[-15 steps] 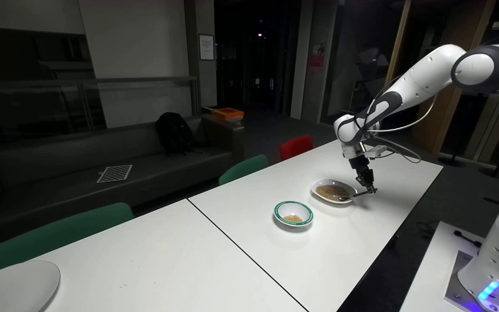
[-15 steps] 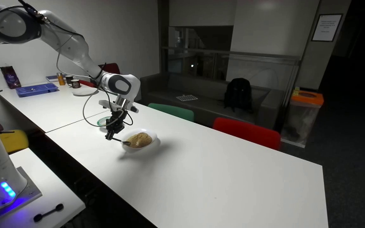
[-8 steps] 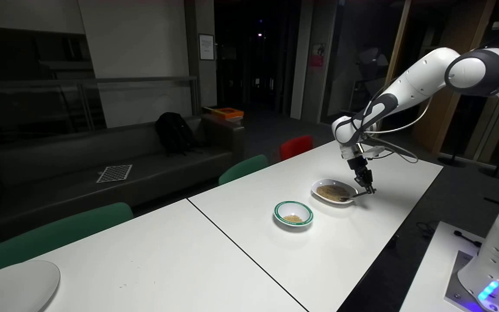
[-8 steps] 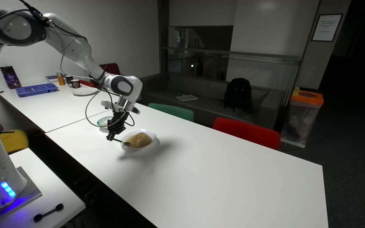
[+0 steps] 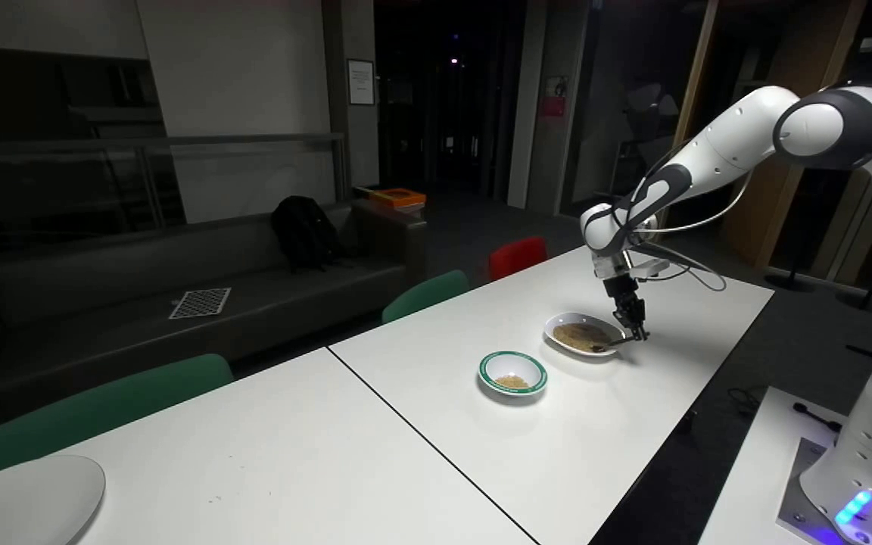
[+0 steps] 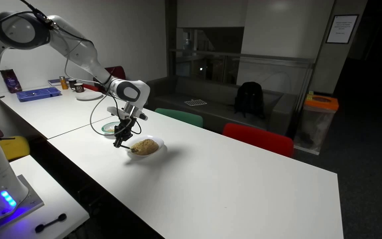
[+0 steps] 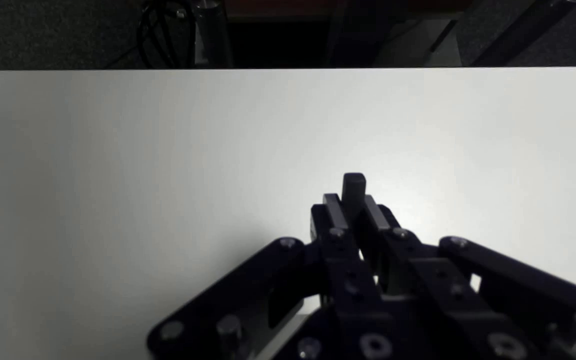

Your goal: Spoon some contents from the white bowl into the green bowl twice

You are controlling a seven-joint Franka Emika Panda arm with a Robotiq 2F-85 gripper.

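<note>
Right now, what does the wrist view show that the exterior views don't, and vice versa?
Only the wrist view clearly shows the two finger pads, one either side of the spoon handle. Only the exterior views show the white bowl, green bowl, tan contents and spoon's head, plus the backpack on the sofa. All share the gripper, shut on the spoon handle, and the white table.

Smooth white bowl, grainy contents

Both exterior views overlook table and sofa – the wrist view looks down, close.
</note>
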